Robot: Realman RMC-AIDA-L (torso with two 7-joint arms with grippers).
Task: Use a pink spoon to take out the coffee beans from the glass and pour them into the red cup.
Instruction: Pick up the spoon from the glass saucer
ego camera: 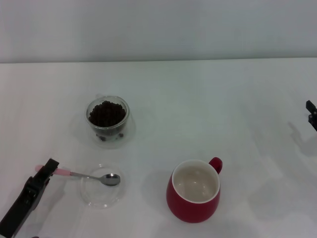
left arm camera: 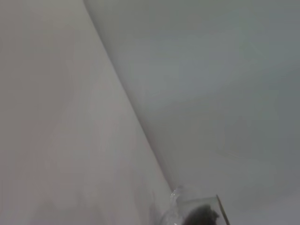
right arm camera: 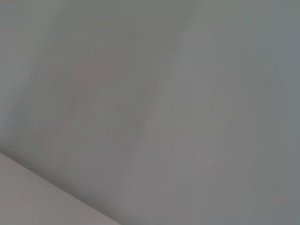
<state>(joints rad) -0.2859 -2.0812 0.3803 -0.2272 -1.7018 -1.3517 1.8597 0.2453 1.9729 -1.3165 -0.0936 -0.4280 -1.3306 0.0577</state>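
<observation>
Your left gripper [ego camera: 47, 168] is low at the near left of the tabletop [ego camera: 208, 99], and its tip is at the pink end of the pink spoon [ego camera: 84, 175]. You cannot tell from the head view whether the jaws are apart or already clamped on the handle.

The spoon lies with its long axis almost straight across. The handle points to your left, toward the jaws, and the metal bowl rests to the right, over a flat clear dish [ego camera: 102, 187]. So the grasp, made or still to come, is on the handle end, along this line.

The glass [ego camera: 108, 120] with the coffee beans [ego camera: 106, 113] stands farther back, a little to the right of the spoon. The red cup [ego camera: 194, 191] stands near the front, well apart to the right, with its handle turned away to the back right.

The right gripper [ego camera: 312, 118] is only a dark piece at the far right edge. The left arm is clearly nearer.

No brand, label or writing can be read on any of the things.
</observation>
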